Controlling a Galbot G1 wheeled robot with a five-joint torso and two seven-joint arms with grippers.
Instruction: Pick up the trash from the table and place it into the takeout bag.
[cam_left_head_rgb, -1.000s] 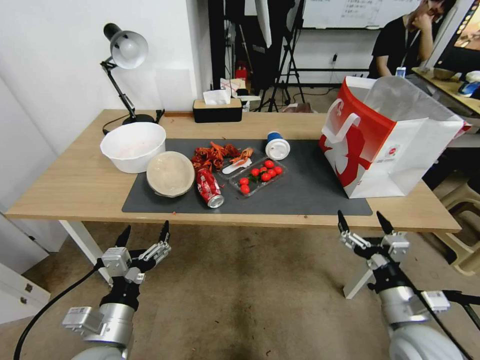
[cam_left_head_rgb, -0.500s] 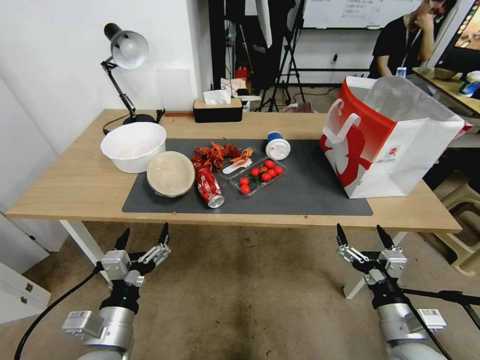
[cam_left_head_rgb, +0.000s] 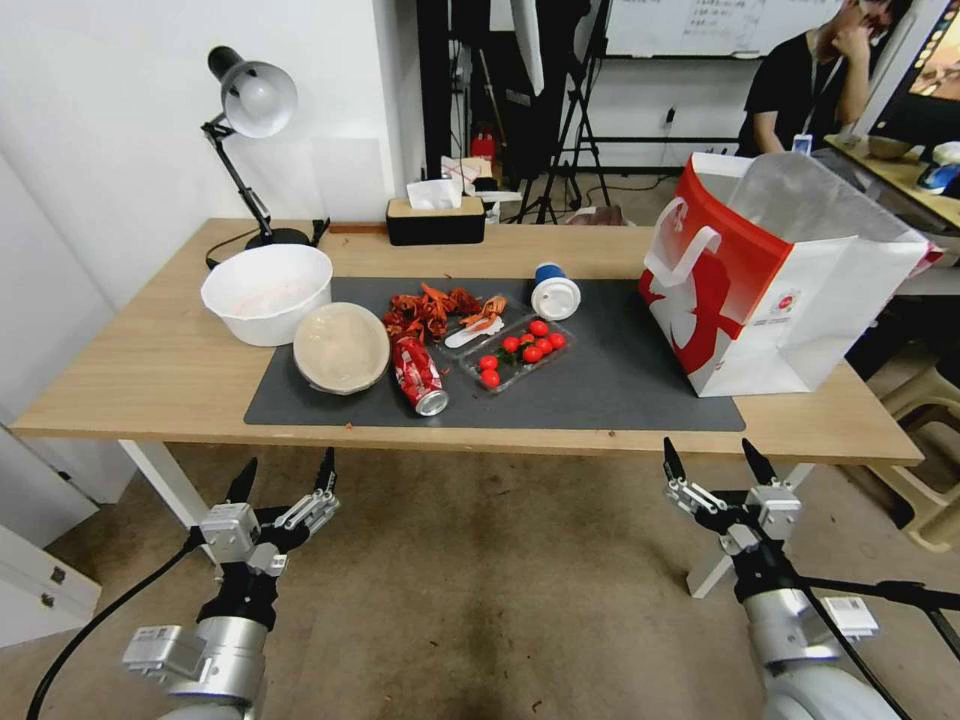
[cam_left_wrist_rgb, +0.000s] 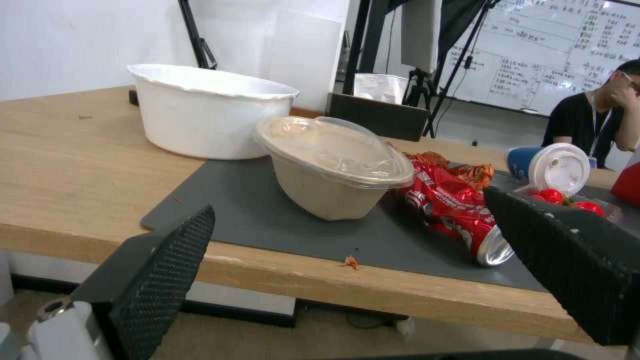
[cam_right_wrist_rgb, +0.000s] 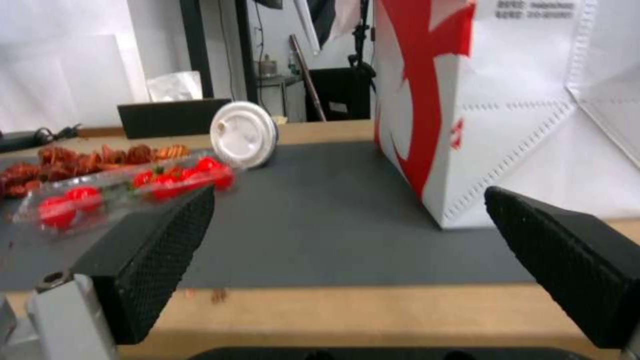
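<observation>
While your left pincer (cam_left_head_rgb: 284, 472) waits and your right pincer (cam_left_head_rgb: 710, 455) moves, both wide open in front of the table (cam_left_head_rgb: 140, 370), the soda can (cam_left_head_rgb: 417, 374), beige bowl (cam_left_head_rgb: 341, 347) and lidded cup (cam_left_head_rgb: 553, 292) lie on the mat (cam_left_head_rgb: 620, 380), left of the bag (cam_left_head_rgb: 775, 275).

Bare mat (cam_left_head_rgb: 610, 385) between tomato tray (cam_left_head_rgb: 518, 353) and takeout bag (cam_left_head_rgb: 770, 280).

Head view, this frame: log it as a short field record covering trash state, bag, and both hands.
table: light wood with dark grey mat
soda can: red, lying on its side on the mat
beige bowl: lidded, beside the can
blue-white cup: on its side, lid toward the camera
takeout bag: upright at the table's right end, mouth open
left hand: open, in front of the table's near edge, holding nothing
right hand: open, in front of the near edge, holding nothing
trash bagged: none visible
</observation>
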